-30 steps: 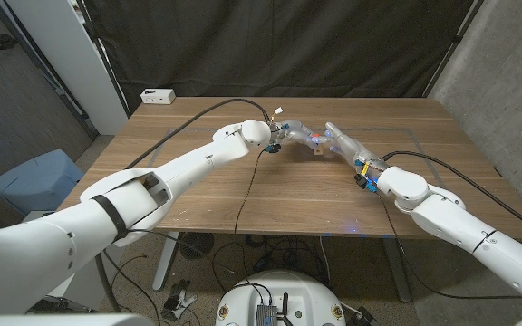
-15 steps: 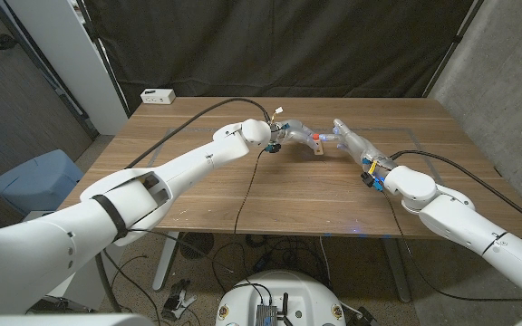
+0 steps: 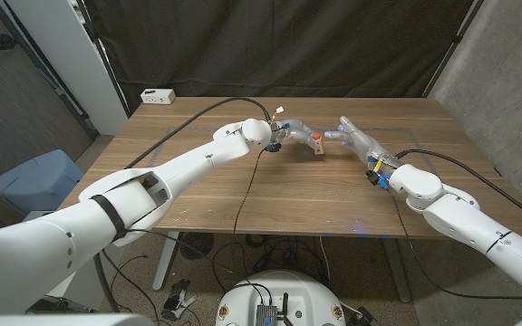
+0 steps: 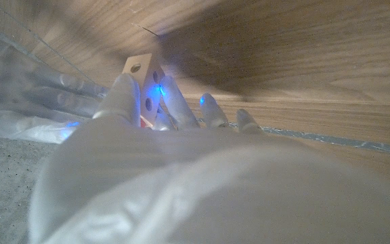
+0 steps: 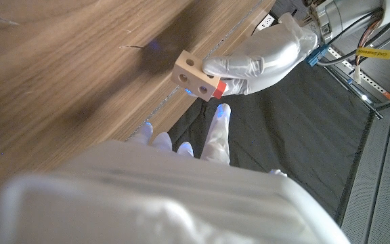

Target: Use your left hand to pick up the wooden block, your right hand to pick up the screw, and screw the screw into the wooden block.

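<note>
My left hand (image 3: 295,134) holds the small wooden block (image 3: 319,147) just above the table's middle back; in the left wrist view its fingers (image 4: 124,95) wrap the block (image 4: 141,71). A red-headed screw (image 3: 318,138) sits in the block, seen as a red cap (image 5: 212,88) on the block's (image 5: 192,76) side. My right hand (image 3: 352,137) hovers a short way right of the block, fingers apart and holding nothing. Its fingertips (image 5: 217,125) point at the screw without touching it. My left hand (image 5: 266,55) also appears behind the block.
A white power strip (image 3: 159,94) lies at the table's far left corner. A black cable (image 3: 246,195) runs from my left wrist across the wooden table (image 3: 198,195) to its front edge. A blue seat (image 3: 34,181) stands left of the table.
My right hand has drawn back to the right, away from the block and screw it was touching. The left hand and block have stayed put.
</note>
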`<state>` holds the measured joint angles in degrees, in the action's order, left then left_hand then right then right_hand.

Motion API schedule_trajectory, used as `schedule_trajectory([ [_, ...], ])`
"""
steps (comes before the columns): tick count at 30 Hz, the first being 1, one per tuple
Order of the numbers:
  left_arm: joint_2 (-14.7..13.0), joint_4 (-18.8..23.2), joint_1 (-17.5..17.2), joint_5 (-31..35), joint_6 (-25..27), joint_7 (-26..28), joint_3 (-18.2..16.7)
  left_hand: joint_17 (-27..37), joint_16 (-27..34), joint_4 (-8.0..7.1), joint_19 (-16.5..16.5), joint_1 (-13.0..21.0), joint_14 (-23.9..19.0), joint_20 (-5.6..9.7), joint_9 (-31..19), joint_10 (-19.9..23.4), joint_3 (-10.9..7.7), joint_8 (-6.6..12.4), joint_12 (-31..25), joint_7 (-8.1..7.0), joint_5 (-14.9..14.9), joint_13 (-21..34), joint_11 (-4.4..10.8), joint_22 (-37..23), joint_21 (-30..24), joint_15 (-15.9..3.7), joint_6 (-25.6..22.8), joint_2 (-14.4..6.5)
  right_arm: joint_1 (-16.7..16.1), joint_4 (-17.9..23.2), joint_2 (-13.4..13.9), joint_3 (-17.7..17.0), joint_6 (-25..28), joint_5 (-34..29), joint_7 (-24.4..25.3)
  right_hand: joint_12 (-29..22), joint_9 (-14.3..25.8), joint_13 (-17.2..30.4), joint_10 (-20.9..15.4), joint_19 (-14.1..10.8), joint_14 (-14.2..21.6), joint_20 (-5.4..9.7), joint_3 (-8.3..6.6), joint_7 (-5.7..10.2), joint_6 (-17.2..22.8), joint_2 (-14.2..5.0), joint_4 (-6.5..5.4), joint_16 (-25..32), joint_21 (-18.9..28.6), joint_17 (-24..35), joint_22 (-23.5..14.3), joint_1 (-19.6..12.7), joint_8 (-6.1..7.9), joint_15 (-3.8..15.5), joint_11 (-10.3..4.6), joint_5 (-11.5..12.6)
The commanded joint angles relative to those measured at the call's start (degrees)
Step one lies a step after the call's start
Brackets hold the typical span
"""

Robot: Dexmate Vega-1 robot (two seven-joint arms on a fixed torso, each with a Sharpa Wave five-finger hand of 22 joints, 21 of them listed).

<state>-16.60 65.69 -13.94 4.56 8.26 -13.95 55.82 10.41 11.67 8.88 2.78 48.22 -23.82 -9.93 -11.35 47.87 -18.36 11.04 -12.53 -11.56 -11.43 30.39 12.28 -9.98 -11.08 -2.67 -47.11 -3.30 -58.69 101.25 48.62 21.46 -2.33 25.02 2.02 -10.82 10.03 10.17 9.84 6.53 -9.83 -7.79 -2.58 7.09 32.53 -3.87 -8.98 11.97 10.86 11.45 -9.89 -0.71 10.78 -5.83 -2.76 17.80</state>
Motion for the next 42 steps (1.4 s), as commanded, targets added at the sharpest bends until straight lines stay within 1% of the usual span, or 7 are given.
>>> schedule_trajectory([
  [1,-0.62,1.31,-0.26,0.3,0.91,-0.11,0.0,0.16,0.19,-0.26,0.25,0.08,-0.25,-0.14,-0.1,0.33,-0.23,0.5,0.19,0.93,-0.29,0.22,0.02,-0.23,-0.17,-2.68,-1.63,-0.4,1.66,-3.1,-1.23,0.28,-1.39,0.44,-1.16,-0.09,0.26,0.15,1.69,-0.32,-8.21,0.11,0.35,-0.05,-0.77,-1.05,-0.04,0.06,0.27,0.16,0.01,-0.3,-0.35,-0.06,0.15,0.44],
  [10,-0.8,1.86,-0.41,0.37,1.18,-0.23,0.04,0.17,0.19,-0.27,0.25,0.08,-0.21,-0.15,-0.1,0.33,-0.24,0.51,0.18,1.08,-0.29,0.21,0.03,-0.23,-0.18,-2.67,-1.63,-0.45,3.47,-5.04,-2.08,1.17,-2.29,-0.15,-2.25,-0.01,0.25,0.15,1.88,-0.25,-8.33,0.1,0.43,0.07,-0.98,-1.05,-0.02,0.0,0.23,0.16,0.01,-0.33,-0.37,-0.12,0.01,0.49],
  [18,-0.75,1.69,-0.37,0.33,0.94,-0.38,0.05,0.17,0.17,-0.27,0.29,0.08,-0.15,-0.17,-0.1,0.31,-0.25,0.47,0.17,0.99,-0.29,0.24,0.02,-0.23,-0.19,-2.67,-1.52,-0.47,5.28,-7.04,-3.1,2.31,-2.43,-0.3,-3.55,0.1,0.24,0.15,2.19,-0.14,-8.61,0.0,0.56,-0.08,-1.7,-1.01,0.0,-0.13,0.17,0.15,0.01,-0.34,-0.55,-0.15,0.17,0.53],
  [27,-0.9,2.01,-0.39,0.4,1.15,-0.33,-0.03,0.18,0.23,-0.31,0.28,0.01,-0.29,-0.15,-0.1,0.3,-0.24,0.52,0.16,1.06,-0.29,0.26,0.02,-0.23,-0.19,-2.69,-1.63,-0.47,6.99,-9.19,-4.29,3.57,-3.22,-0.56,-4.99,0.16,0.24,0.16,2.45,-0.03,-8.81,0.0,0.68,0.14,-2.24,-0.97,0.0,-0.2,0.13,0.16,0.0,-0.32,-0.64,-0.23,0.18,0.56],
  [38,-0.86,2.1,-0.42,0.47,1.1,-0.4,0.05,0.16,0.18,-0.26,0.28,0.06,-0.21,-0.12,-0.1,0.27,-0.29,0.5,0.19,1.21,-0.3,0.23,0.01,-0.23,-0.19,-2.7,-1.59,-0.47,8.07,-10.11,-4.87,4.59,-2.93,-0.54,-6.13,0.16,0.23,0.16,2.55,-0.02,-8.83,-0.01,0.81,0.18,-2.16,-0.99,-0.02,-0.2,0.13,0.16,0.0,-0.29,-0.46,-0.25,0.18,0.61],
  [42,-0.87,2.07,-0.39,0.47,1.1,-0.48,0.06,0.16,0.21,-0.26,0.3,0.08,-0.26,-0.1,-0.1,0.31,-0.3,0.52,0.16,0.93,-0.3,0.24,0.01,-0.23,-0.19,-2.79,-1.63,-0.48,8.2,-10.09,-4.93,4.79,-2.61,-0.41,-6.34,0.15,0.23,0.16,2.58,0.01,-8.81,-0.02,0.85,0.13,-2.0,-1.02,-0.03,-0.19,0.12,0.16,0.0,-0.29,-0.36,-0.21,0.18,0.63],
])
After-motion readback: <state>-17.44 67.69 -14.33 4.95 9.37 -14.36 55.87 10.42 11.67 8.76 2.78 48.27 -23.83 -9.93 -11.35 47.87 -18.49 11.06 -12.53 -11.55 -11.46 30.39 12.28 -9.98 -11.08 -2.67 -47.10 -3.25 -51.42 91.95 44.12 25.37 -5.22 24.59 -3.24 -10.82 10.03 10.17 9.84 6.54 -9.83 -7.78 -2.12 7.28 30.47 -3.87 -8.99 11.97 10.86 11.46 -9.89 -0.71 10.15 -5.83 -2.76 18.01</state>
